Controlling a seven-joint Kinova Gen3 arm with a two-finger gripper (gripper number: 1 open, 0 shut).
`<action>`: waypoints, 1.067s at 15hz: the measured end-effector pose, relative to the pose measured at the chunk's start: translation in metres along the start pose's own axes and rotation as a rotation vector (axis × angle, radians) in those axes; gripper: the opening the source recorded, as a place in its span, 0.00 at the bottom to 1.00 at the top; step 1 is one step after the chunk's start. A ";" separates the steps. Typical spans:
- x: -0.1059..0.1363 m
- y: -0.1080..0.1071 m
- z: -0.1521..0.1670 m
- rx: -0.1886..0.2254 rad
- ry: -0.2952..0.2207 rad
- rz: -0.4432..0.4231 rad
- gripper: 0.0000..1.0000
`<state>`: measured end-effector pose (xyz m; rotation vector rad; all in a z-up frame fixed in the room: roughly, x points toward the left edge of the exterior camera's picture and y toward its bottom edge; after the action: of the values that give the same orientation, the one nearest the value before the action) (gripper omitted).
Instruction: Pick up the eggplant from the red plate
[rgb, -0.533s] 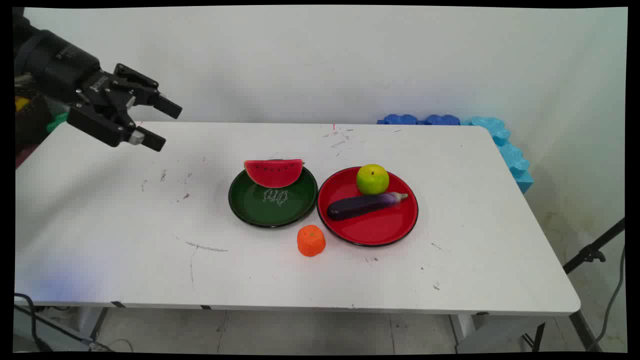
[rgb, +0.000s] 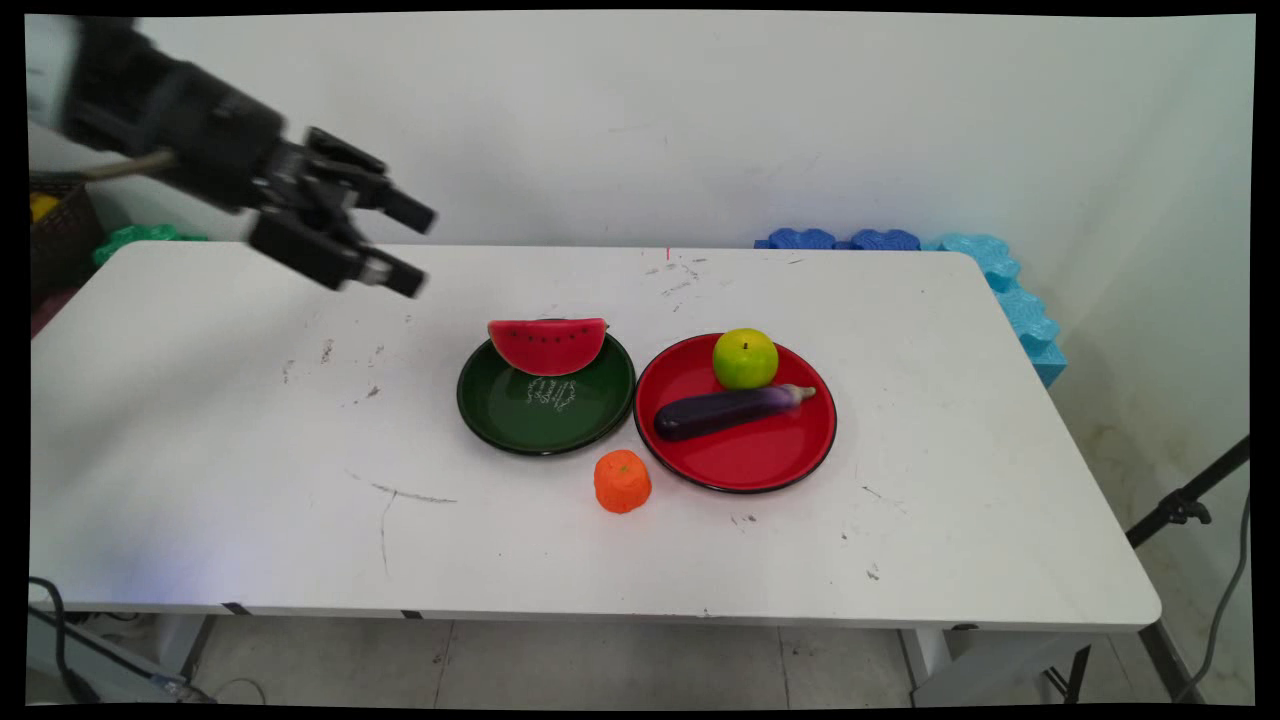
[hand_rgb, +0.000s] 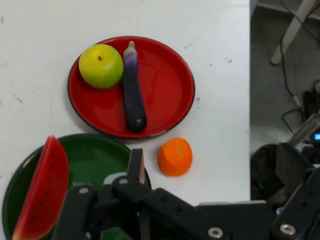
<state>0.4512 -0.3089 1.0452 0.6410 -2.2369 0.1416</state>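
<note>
The black two-finger gripper was found raised above the far left part of the scuffed white table. Its fingers were spread apart with nothing between them, and it touched nothing. The hand was tilted forward and down, with the fingers pointing towards the crockery at the table's middle. The nearest item was a red wedge-shaped toy watermelon slice, which lay below and ahead of the fingertips, well apart from them. The slice rested on its rind across the far rim of a round dark green plate. Immediately beyond that plate, as measured from the gripper, stood a round red plate with a black rim; the two rims nearly met, though contact between them could not be confirmed. The red plate held a round yellow-green toy apple and a long dark purple toy aubergine, which lay side by side and touched or very nearly touched. A small stubby orange toy fruit stood on the bare table, just beside both plates on their near side and farther from the gripper than the slice. In the hand view, all four items lay ahead of the linkage, with the green plate closest. Blue foam interlocking pieces lay at the table's far right corner, well away from the gripper.
</note>
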 end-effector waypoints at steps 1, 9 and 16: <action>0.005 0.002 0.007 0.010 -0.005 0.000 1.00; 0.053 -0.003 0.129 0.161 -0.109 -0.051 1.00; 0.073 -0.013 0.242 0.197 -0.234 -0.057 1.00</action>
<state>0.2554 -0.4217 0.9316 0.8649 -2.4457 0.2731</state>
